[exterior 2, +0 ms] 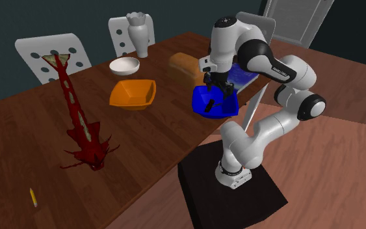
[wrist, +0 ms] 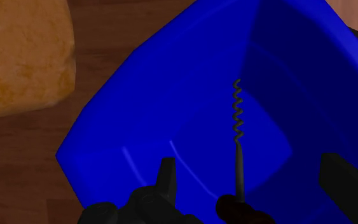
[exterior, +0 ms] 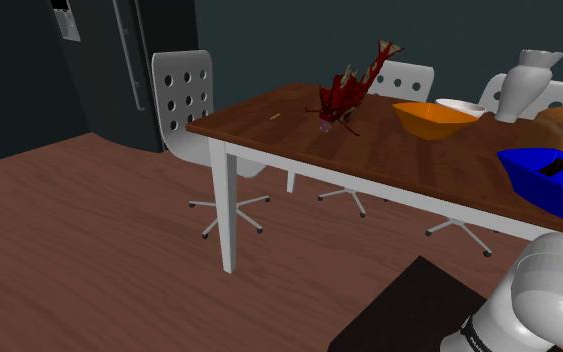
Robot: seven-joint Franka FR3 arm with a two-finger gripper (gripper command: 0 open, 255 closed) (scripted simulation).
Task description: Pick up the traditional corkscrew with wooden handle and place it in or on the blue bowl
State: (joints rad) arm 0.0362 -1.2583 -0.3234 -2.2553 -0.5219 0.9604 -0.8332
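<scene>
The jaws stand wide apart. Between them, untouched, the thin dark twisty corkscrew sits inside the deep blue bowl. Only lifting away seems left.

Quick headcount: one table. Three bowls on it: one blue bowl, one orange bowl, one white bowl. One pale vase, one loaf of bread, one red spiky dragon figure, and one tiny yellow stick-like thing I can't name. One corkscrew. Chairs, I count three in the shoulder view, all white with holes in the backs. One robot arm, one hand, two fingers.
</scene>
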